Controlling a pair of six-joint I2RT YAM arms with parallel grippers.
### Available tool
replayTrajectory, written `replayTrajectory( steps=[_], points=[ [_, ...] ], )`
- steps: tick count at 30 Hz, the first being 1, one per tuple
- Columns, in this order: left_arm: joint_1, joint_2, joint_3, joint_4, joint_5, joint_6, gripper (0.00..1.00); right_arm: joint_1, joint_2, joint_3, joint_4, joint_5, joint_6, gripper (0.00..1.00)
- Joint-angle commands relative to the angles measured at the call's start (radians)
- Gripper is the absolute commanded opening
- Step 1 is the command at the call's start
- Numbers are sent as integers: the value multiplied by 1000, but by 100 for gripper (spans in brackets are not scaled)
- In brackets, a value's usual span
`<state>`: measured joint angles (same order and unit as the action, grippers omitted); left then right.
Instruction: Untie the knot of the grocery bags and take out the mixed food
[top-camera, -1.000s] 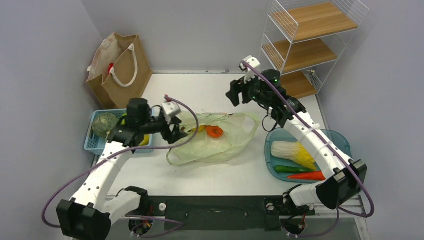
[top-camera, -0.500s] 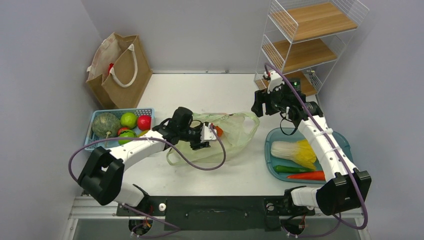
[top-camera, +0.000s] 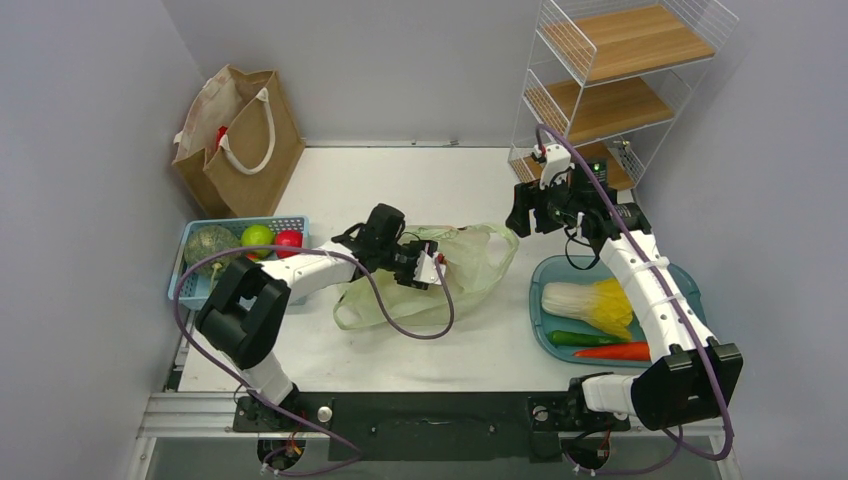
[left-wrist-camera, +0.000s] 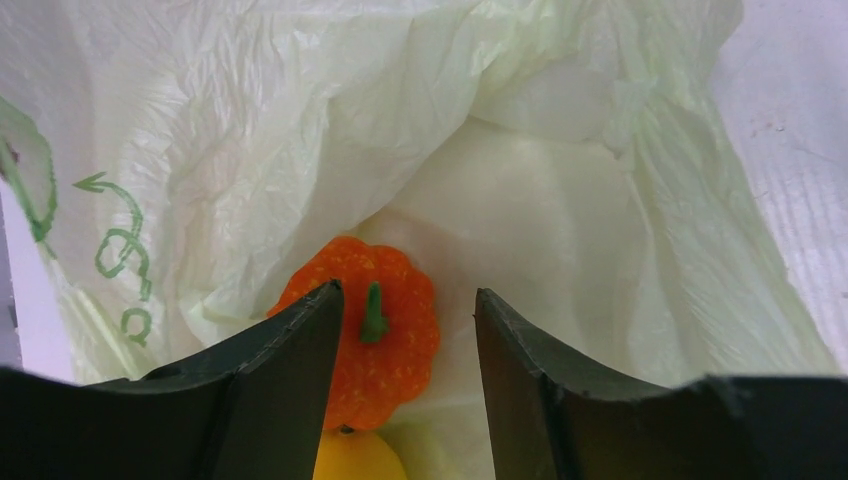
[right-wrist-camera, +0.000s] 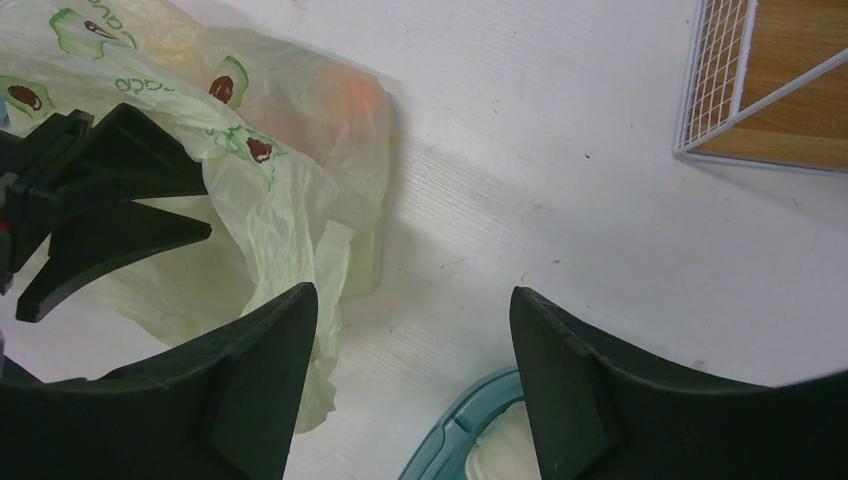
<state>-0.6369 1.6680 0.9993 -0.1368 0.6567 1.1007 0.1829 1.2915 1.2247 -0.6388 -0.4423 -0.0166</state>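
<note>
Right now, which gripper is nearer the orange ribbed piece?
Left. The left gripper is inside the plastic bag, open just before the orange piece; the right gripper hovers outside the bag.

The thin, pale green plastic bag (top-camera: 470, 265) lies crumpled on its side on the surface, its mouth gaping. Inside it sits a ribbed orange tomato-like piece (left-wrist-camera: 400, 350) with a green stem, and a yellow piece (left-wrist-camera: 355, 462) touches it. The brown paper bag (top-camera: 245, 150) stands upright, well apart at the plastic bag's far left, its white rope handles drooping.

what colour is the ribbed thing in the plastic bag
Ribbed piece: orange, green stem; best in left wrist view.
</note>
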Motion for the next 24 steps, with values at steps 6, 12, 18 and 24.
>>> replayTrajectory(
  steps=[6,12,18,24],
  points=[
    [4,89,73,23,3,86,45,-8,-38,33,15,-23,-4,66],
    [5,80,77,-1,4,90,24,-7,-40,33,14,-25,-6,66],
    [4,0,65,-45,25,49,0,-8,-36,41,16,-41,-6,66],
    [16,-114,69,-73,77,-143,0,-5,-54,55,17,-97,-25,66]
  ],
)
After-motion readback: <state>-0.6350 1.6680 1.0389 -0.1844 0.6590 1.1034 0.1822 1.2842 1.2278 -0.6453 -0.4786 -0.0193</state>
